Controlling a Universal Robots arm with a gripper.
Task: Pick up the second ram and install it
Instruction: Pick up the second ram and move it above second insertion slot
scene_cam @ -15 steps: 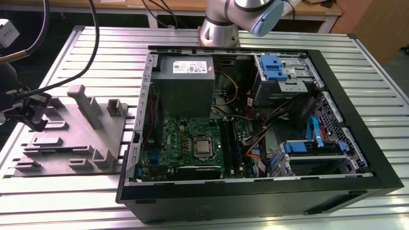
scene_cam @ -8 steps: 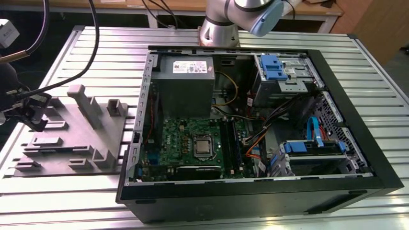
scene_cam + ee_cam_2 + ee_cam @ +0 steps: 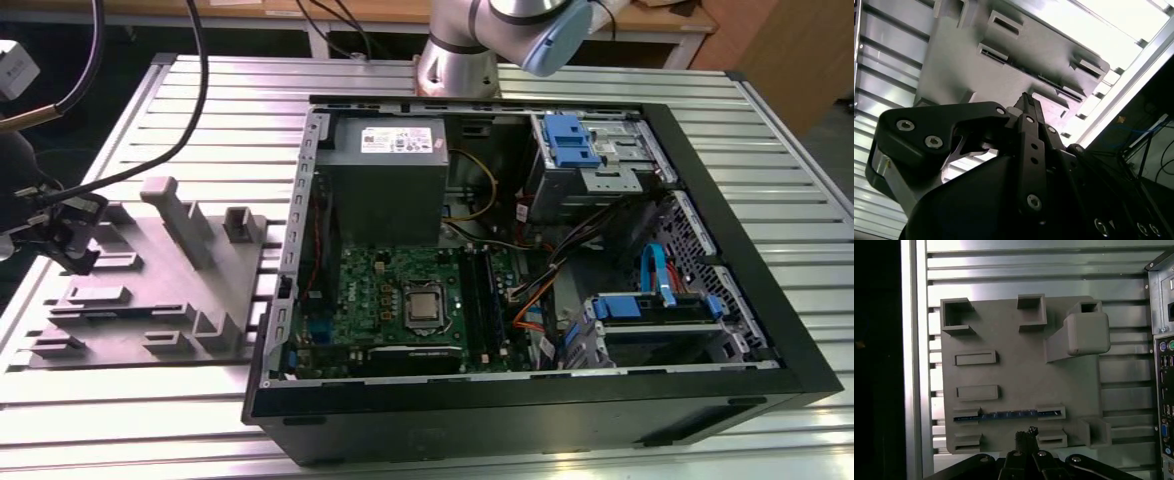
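tool [image 3: 1026,433] hung over grey fixture [image 3: 1019,375] on the surface [image 3: 1014,270], tips pinched narrow, nothing held. second ram [image 3: 1009,414] sat slotted just beside it.

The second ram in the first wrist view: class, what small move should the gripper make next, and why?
Probably open the fingers. The gripper hangs shut and empty close beside the second ram, which lies ungripped in its slot on the grey fixture. Shut fingers could not straddle the thin blue strip, so opening seems the sensible first step.
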